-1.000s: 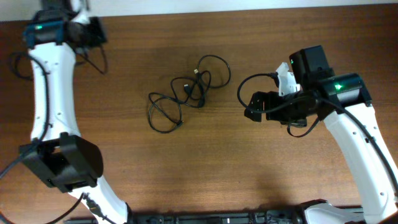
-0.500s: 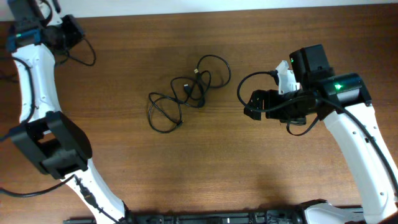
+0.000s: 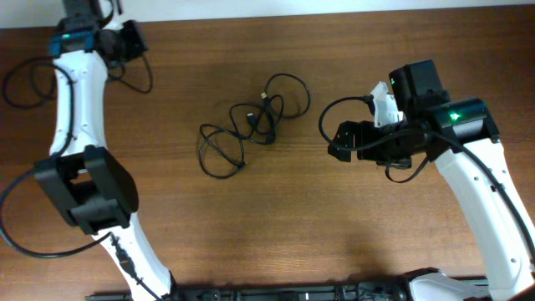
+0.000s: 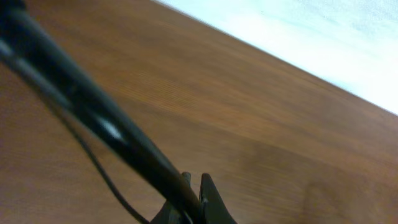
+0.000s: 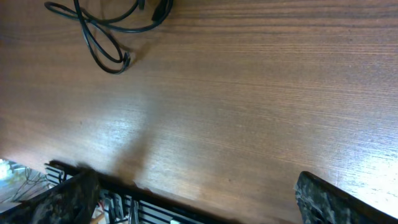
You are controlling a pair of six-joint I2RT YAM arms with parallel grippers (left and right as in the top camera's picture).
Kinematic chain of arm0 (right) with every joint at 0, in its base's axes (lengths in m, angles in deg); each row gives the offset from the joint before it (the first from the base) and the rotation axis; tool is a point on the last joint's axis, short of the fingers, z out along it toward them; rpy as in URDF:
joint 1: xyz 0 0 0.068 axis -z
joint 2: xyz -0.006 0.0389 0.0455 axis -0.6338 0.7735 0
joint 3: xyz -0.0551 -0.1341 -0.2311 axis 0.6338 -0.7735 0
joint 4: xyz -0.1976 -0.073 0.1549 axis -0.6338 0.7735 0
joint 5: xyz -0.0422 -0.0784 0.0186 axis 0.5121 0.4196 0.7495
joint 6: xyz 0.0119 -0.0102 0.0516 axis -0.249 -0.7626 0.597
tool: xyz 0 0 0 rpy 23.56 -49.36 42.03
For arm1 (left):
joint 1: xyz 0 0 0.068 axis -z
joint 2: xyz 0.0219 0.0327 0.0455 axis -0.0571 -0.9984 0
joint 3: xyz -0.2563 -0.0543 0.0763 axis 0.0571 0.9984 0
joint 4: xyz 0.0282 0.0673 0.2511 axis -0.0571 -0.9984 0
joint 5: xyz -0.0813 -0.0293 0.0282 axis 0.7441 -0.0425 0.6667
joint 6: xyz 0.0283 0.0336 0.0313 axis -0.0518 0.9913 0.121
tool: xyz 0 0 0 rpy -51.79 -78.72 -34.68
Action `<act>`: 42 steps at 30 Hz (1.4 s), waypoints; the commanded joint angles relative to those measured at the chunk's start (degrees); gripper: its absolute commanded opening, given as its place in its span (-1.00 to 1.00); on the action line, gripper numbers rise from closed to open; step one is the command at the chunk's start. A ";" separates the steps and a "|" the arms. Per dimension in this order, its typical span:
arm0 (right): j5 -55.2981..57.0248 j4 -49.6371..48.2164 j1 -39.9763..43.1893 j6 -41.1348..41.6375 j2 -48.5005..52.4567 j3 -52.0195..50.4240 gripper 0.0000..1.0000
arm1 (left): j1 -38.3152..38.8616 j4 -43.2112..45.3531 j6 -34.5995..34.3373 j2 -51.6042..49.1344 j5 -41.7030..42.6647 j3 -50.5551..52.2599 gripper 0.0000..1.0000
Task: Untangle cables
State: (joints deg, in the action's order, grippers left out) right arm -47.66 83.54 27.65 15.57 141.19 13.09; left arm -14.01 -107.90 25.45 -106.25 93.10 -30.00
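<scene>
table (image 3: pixel 334 234): dark brown wood, grain running left to right, bare over most of its surface. cables (image 3: pixel 261 125) lie flat on it, a little left of centre and toward the far side. thin black cord in several overlapping loops: one larger loop at the near left, another at the far right, with a tight cluster of crossings between them. small connector ends show within the bundle. in the right wrist view one loop end rests on the wood at the upper left.
</scene>
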 commanded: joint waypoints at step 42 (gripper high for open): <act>2.43 1.22 -0.37 -0.70 0.11 0.00 0.97 | 8.41 10.29 5.18 -20.72 -19.37 -1.22 -1.00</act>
State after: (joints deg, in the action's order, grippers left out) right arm -45.94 84.18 27.65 15.57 141.19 13.09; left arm -5.18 -97.16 30.73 -126.10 74.37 -30.22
